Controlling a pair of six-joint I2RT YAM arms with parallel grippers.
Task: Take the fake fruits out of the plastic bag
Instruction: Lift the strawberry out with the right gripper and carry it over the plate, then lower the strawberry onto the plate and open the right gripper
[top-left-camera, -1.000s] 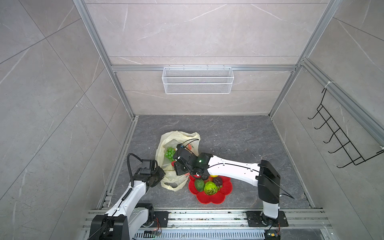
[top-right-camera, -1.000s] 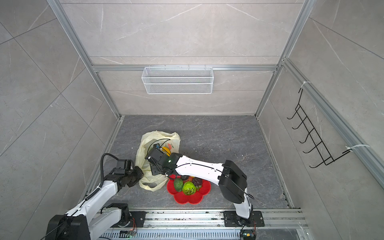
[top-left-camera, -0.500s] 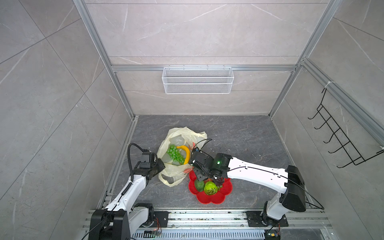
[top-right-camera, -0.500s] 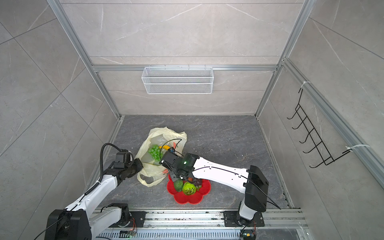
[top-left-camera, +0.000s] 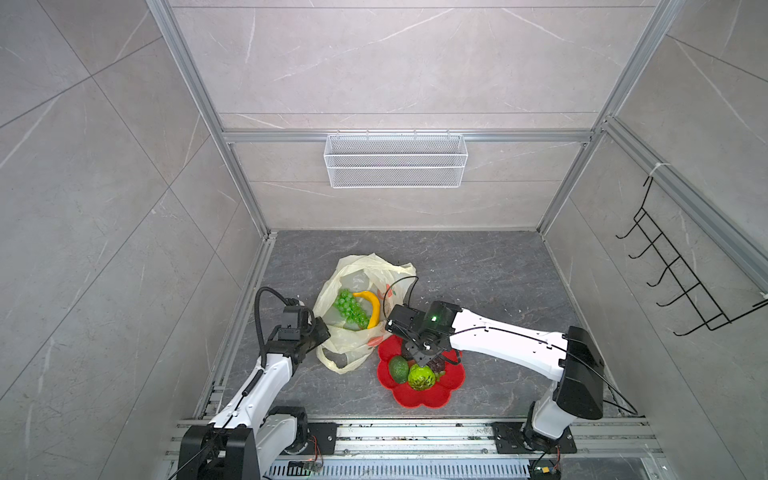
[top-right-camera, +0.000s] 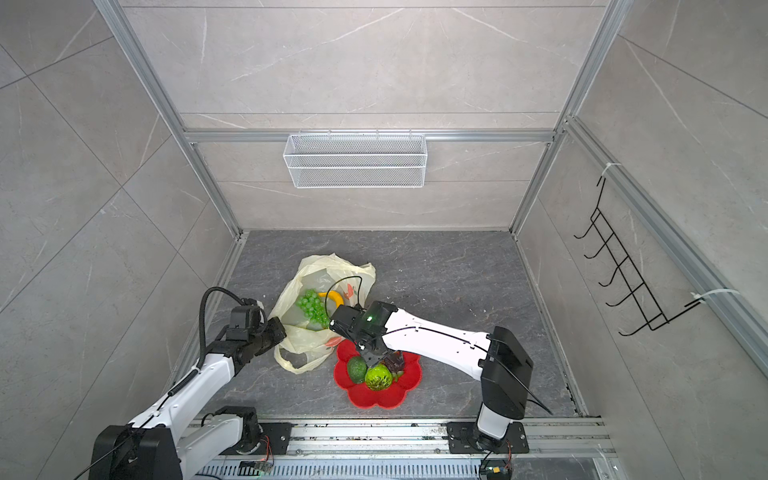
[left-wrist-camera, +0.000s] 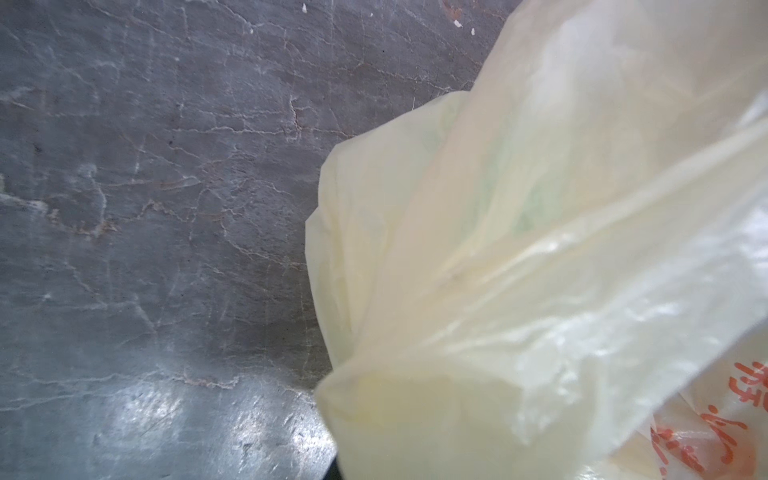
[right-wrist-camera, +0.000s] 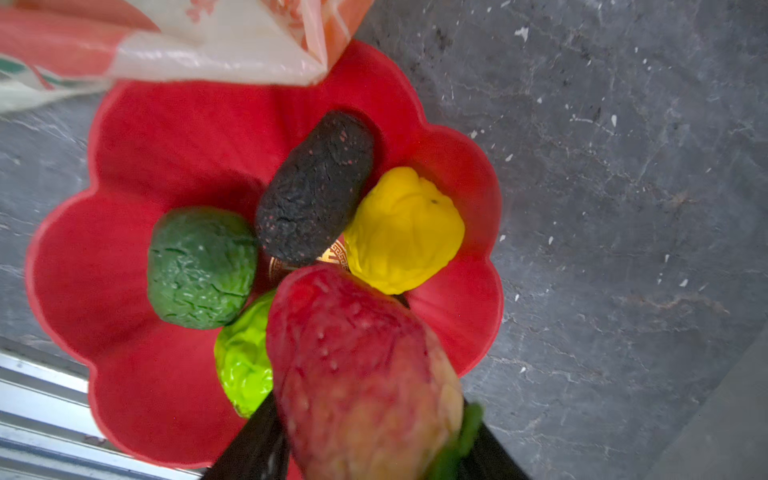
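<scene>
Left end effector (top-left-camera: 321, 331) clamps plastic bag (top-left-camera: 356, 262) film beside red plate (right-wrist-camera: 137, 141); right end effector (top-left-camera: 422, 357) pinches peach (right-wrist-camera: 357, 365) over it. Grape bunch (top-left-camera: 351, 307), banana (top-left-camera: 375, 308) in bag behind plate: likely light, slick; grab banana mid-curve.

The plastic bag (top-left-camera: 376, 266) is pale yellow with orange-red prints; the grape bunch (top-left-camera: 351, 307) is green, the banana (top-left-camera: 374, 305) yellow. The plate (right-wrist-camera: 158, 137) is red, the peach red and yellow, the bench (top-left-camera: 478, 266) grey with pale veins.
</scene>
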